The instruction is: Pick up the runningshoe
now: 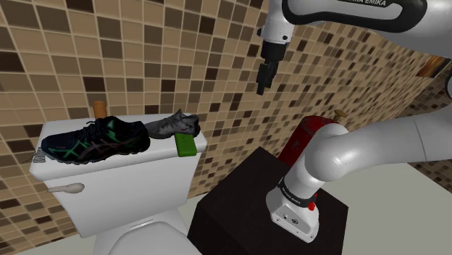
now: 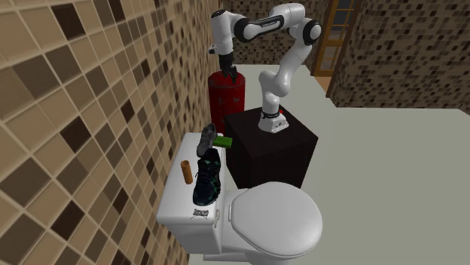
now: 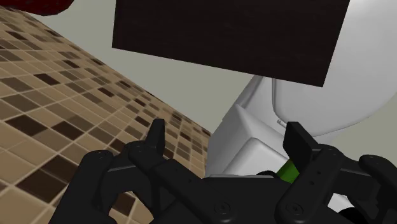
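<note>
Gripper [image 1: 261,87] is hanging high beside the tiled wall [image 1: 145,51], near the dark stand [image 1: 239,188], its jaws standing spread apart. The black running shoe [image 1: 94,141] with green stripes is lying well apart from it on the toilet tank lid [image 1: 156,158], just beside a grey shoe [image 1: 170,124] and a green block [image 1: 185,145].

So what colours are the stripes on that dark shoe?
Mostly green, on the black running shoe, clearest in the shoulder view.

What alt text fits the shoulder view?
A black, green-striped running shoe lies on a white toilet tank, beside a grey shoe and a green block. The robot's black hand hangs higher, toward the shoulder view's right.
</note>
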Controlling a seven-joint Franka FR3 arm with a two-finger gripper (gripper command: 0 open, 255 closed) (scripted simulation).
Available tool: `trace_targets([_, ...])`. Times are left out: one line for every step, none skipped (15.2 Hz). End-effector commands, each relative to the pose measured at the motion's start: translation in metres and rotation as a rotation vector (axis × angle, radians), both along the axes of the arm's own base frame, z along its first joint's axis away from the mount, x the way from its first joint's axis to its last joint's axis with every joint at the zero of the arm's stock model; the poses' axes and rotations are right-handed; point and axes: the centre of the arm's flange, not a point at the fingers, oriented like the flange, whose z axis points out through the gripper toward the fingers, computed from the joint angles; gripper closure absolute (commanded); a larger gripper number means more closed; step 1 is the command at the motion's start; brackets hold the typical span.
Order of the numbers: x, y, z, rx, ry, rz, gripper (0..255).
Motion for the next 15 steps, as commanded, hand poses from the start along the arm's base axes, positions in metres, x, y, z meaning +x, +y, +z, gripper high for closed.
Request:
trace_targets([0.0,0.0,0.0,0.0,0.0,0.0,0])
trace_targets([0.001,0.013,-0.001,-0.006,0.001,-0.022,0])
trace_targets([0.002,0.027,-0.002,-0.012,0.003,-0.044,0])
trace_targets([0.004,0.04,-0.004,-0.018,0.004,-0.066,0])
trace_targets([0.005,0.054,-0.005,-0.024,0.005,-0.088,0])
trace_targets([0.007,0.067,-0.007,-0.03,0.006,-0.11,0])
trace_targets([0.01,0.08,-0.008,-0.036,0.008,-0.131,0])
trace_targets([0.012,0.094,-0.01,-0.042,0.009,-0.153,0])
trace_targets([0.015,0.107,-0.012,-0.047,0.01,-0.175,0])
trace_targets([0.018,0.12,-0.013,-0.053,0.011,-0.197,0])
trace_targets([0.022,0.133,-0.015,-0.059,0.013,-0.219,0])
trace_targets([0.026,0.146,-0.017,-0.065,0.014,-0.241,0])
trace_targets([0.03,0.159,-0.019,-0.071,0.015,-0.263,0])
trace_targets([0.034,0.171,-0.022,-0.077,0.017,-0.285,0])
trace_targets([0.039,0.184,-0.024,-0.083,0.018,-0.307,0])
